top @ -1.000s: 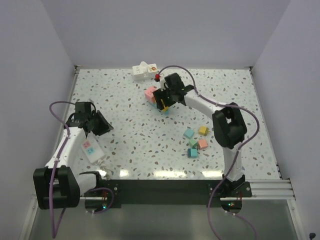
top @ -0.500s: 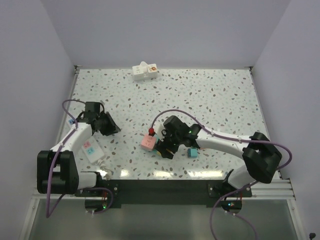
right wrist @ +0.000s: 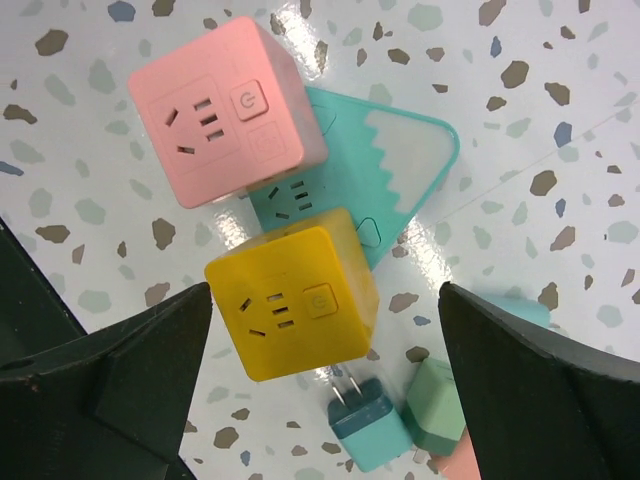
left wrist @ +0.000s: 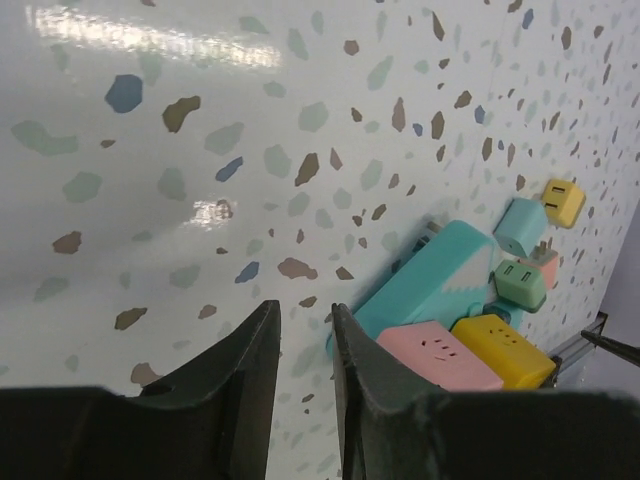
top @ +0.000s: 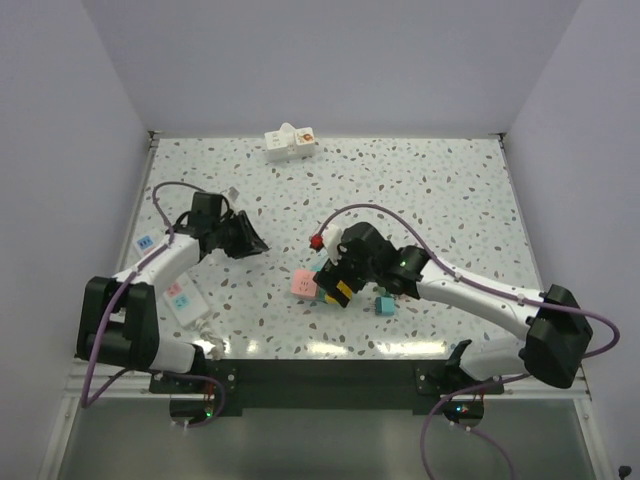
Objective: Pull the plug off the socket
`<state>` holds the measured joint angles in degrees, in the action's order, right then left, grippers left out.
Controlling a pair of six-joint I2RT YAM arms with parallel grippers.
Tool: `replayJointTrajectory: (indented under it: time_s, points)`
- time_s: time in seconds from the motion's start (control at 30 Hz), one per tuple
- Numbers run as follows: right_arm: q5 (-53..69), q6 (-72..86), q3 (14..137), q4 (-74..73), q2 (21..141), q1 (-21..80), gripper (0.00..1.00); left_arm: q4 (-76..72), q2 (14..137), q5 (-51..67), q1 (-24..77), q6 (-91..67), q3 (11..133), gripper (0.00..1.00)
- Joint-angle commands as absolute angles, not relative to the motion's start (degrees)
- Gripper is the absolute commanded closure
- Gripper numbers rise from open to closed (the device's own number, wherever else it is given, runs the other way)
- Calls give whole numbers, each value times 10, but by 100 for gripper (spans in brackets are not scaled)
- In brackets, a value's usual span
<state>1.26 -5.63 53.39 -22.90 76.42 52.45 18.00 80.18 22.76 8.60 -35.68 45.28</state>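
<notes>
Right tool (right wrist: pixel 320 330) spread wide above the yellow cube plug (right wrist: pixel 292 293) on the teal socket strip (right wrist: pixel 400 180); nothing gripped. Left tool (left wrist: pixel 305 340) nearly together, empty; the pull looks not yet begun.

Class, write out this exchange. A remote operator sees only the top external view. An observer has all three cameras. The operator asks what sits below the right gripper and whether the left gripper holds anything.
Operator: I can see the pink cube, but the arm covers what is next to it. What is below the right gripper?
Observer: A yellow cube socket. The fingers are wide apart on either side and not touching it.
Operator: Does the left gripper hold anything?
Observer: No. Its fingers are nearly shut, with only a slim gap and nothing between them.
</notes>
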Motion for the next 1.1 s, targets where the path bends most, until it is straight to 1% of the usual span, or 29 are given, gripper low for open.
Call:
replayJointTrajectory:
  time_s: [0.0, 0.07, 0.13, 0.2, 0.27, 0.3, 0.37, 0.43, 0.47, 0.53, 0.57, 0.67, 0.8, 0.93, 1.07]
  points:
    - [10, -42, 569, -269, 748, 522, 1, 138, 823, 283, 103, -342, 496, 67]
    - [5, -36, 570, -286, 756, 522, 1, 130, 834, 294, 116, -340, 503, 67]
    - [-36, -5, 588, -300, 768, 519, 1, 129, 851, 303, 134, -334, 525, 66]
    - [-79, 72, 626, -338, 772, 516, 1, 127, 867, 326, 149, -312, 563, 65]
    - [-118, 165, 644, -356, 754, 516, 1, 136, 901, 345, 175, -270, 597, 61]
    - [-146, 195, 649, -357, 740, 517, 1, 151, 930, 346, 186, -252, 638, 55]
    - [-166, 277, 645, -346, 698, 516, 1, 185, 962, 368, 195, -203, 692, 50]
    - [-178, 321, 643, -354, 683, 516, 1, 224, 1009, 387, 204, -176, 722, 46]
    - [-183, 360, 661, -393, 690, 515, 1, 237, 1023, 395, 207, -141, 747, 44]
    - [-198, 385, 688, -448, 711, 515, 1, 264, 1059, 400, 215, -110, 765, 42]
    - [-200, 407, 700, -503, 721, 515, 1, 287, 1068, 414, 217, -82, 776, 42]
    - [-200, 428, 724, -540, 745, 515, 1, 296, 1084, 434, 224, -46, 771, 41]
    - [-169, 442, 704, -511, 759, 517, 1, 289, 1086, 449, 226, -35, 755, 41]
    - [-177, 468, 703, -531, 802, 520, 1, 259, 1074, 427, 226, -64, 736, 41]
    - [-182, 484, 700, -487, 838, 539, 2, 219, 1044, 401, 226, -111, 697, 41]
